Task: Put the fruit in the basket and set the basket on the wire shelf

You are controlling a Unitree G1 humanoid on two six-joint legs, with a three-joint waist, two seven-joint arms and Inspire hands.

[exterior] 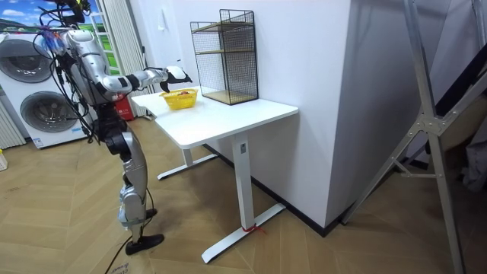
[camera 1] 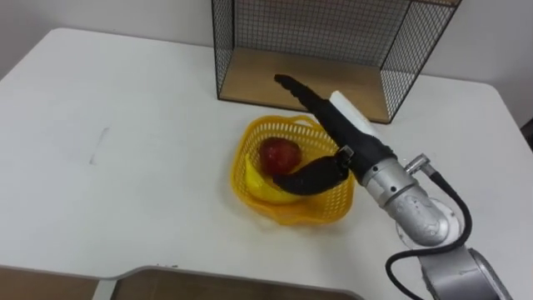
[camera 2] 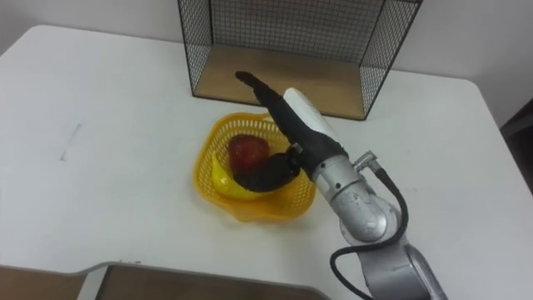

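A yellow plastic basket (camera 1: 287, 215) sits on the white table (camera 1: 125, 125), just in front of the wire shelf (camera 1: 308, 79). Inside it lie a red apple (camera 1: 279, 154) and a yellow banana (camera 1: 260, 185). My right hand (camera 1: 333, 125) reaches in from the lower right and hovers over the basket's right side. Its fingers stretch straight toward the shelf's wooden floor, and the dark thumb (camera 1: 312, 177) dips into the basket beside the apple. The hand is open and holds nothing. In the room view I stand at the table's long front side with that arm stretched over the basket (exterior: 180, 97).
The black wire shelf (exterior: 224, 53) has a wooden bottom board and an open front facing the basket. The table's left half (camera 2: 83, 125) is bare white. Washing machines (exterior: 30, 84) stand behind me at the room view's left.
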